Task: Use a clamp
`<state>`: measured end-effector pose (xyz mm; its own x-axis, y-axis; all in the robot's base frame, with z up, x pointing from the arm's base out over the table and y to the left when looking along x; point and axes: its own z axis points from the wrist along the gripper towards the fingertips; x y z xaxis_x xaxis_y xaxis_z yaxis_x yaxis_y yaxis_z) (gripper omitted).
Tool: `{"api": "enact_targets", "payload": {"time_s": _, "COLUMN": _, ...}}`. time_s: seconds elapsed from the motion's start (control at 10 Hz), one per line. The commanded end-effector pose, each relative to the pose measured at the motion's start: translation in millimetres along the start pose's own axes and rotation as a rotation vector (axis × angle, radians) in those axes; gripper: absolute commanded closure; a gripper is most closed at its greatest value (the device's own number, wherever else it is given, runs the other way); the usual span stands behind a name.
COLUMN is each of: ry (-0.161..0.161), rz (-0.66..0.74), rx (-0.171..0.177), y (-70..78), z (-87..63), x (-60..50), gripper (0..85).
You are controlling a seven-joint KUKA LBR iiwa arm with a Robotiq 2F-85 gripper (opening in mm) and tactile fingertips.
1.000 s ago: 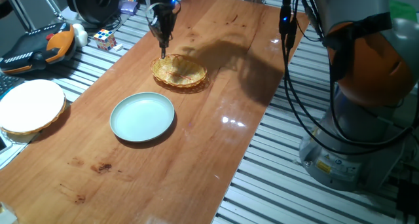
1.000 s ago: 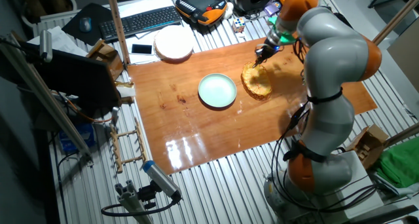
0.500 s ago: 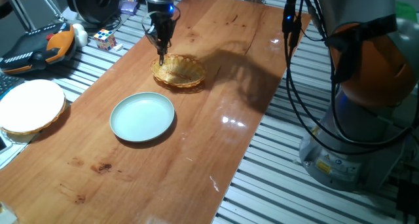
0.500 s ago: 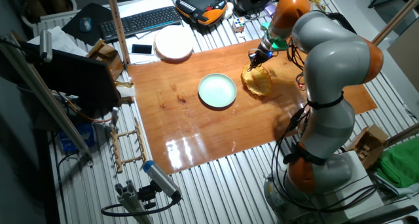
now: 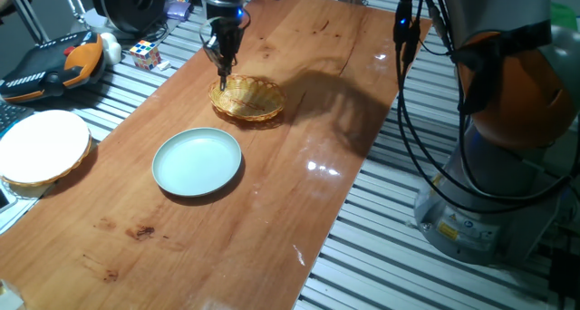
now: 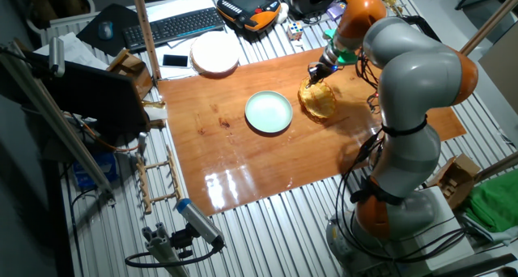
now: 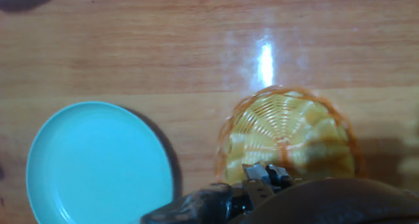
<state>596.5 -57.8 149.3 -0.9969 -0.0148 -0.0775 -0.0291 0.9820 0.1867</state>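
Note:
My gripper (image 5: 222,72) points down over the far-left rim of a small wicker basket (image 5: 249,100). Its fingers are pressed together on a slim dark-grey clamp (image 7: 265,176), which shows as a grey metal bit at the bottom of the hand view, at the basket's rim (image 7: 288,142). I cannot tell whether the clamp touches the rim. A pale blue plate (image 5: 197,162) lies empty on the wooden table (image 5: 299,56), in front and left of the basket. In the other fixed view the gripper (image 6: 317,73) stands over the basket (image 6: 318,103), right of the plate (image 6: 268,112).
A round white disc (image 5: 41,145), an orange-black handset (image 5: 59,61) and a colour cube (image 5: 145,52) lie on the slatted bench left of the table. A keyboard (image 6: 174,24) lies farther back. The arm's base and cables (image 5: 489,165) stand at the right.
The gripper shifted slightly left and to the front at the basket's rim. The basket sits as it did a second ago. The plate has not moved.

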Motion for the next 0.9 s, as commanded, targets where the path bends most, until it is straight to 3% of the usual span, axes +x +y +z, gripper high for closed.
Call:
{"api": "enact_targets", "payload": {"time_s": 0.0, "ry": 0.002, "rz": -0.017, "rx": 0.009, "y": 0.3, "z": 0.0, "x": 0.0, "gripper": 84.3}}
{"api": "enact_targets", "payload": {"time_s": 0.3, "ry": 0.019, "rz": -0.006, "rx": -0.019, "y": 7.6, "z": -0.3, "x": 1.6, "gripper": 84.3}}
{"api": "enact_targets", "payload": {"time_s": 0.8, "ry": 0.036, "rz": 0.043, "rx": -0.051, "y": 56.9, "z": 8.6, "x": 7.6, "gripper": 84.3}}
